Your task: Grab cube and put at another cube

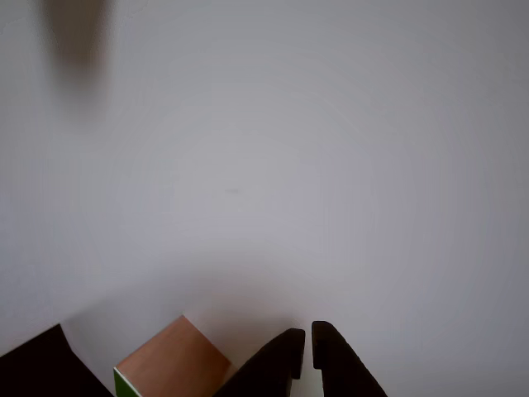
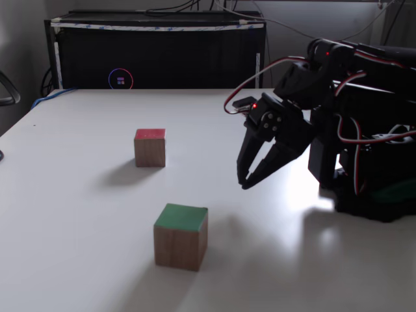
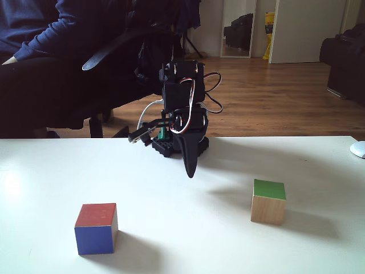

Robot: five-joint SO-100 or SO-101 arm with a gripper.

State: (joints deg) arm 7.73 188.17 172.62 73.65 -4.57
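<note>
one green-topped cube (image 2: 181,236) on the table, apart from the nearly closed claw (image 2: 245,184)

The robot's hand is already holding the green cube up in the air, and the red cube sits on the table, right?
Not quite. The hand holds nothing: a fixed view shows it hanging above the table, its fingers nearly together, apart from the green cube, which stands on the table. The red cube does sit on the table.
</note>
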